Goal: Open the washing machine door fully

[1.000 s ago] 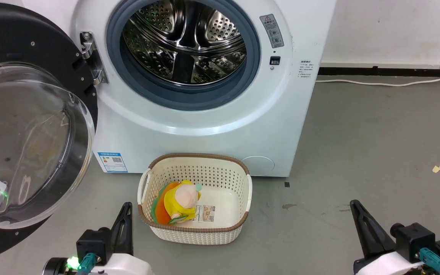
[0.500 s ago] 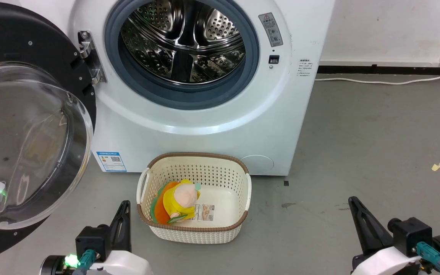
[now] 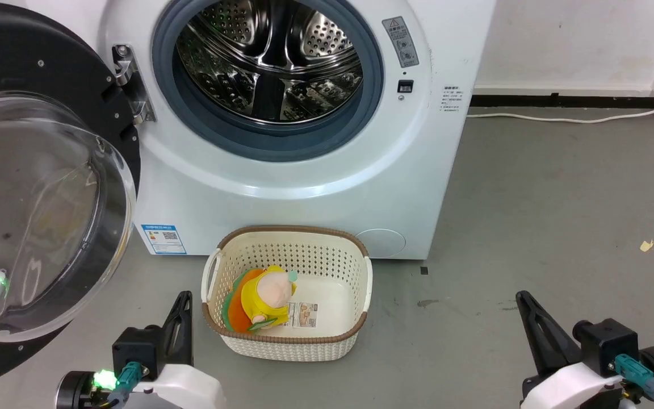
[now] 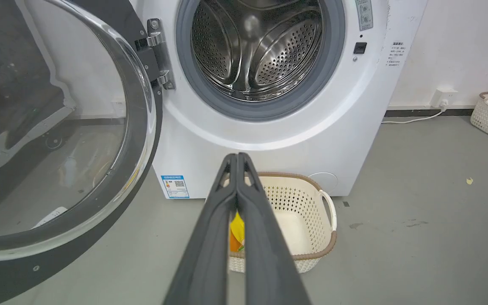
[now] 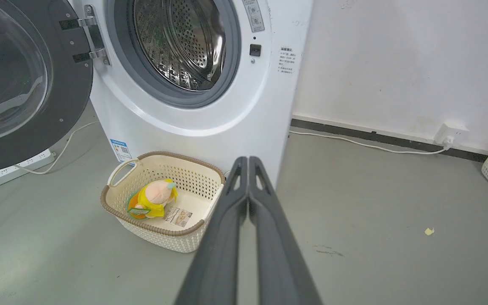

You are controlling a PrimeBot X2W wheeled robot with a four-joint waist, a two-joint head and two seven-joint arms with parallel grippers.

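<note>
Both left fingers (image 4: 212, 237) and right fingers (image 5: 225, 237) pressed together; illegible blue QR sticker (image 3: 163, 239) on washing machine (image 3: 304, 187).

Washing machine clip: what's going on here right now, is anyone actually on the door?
The washing machine door stands swung wide to the left on its hinge, leaving the steel drum exposed. Nothing is handling it: the left gripper and right gripper are both shut and empty, low over the floor, clear of the door. A white basket holding a yellow plush toy sits in front of the washing machine.
</note>
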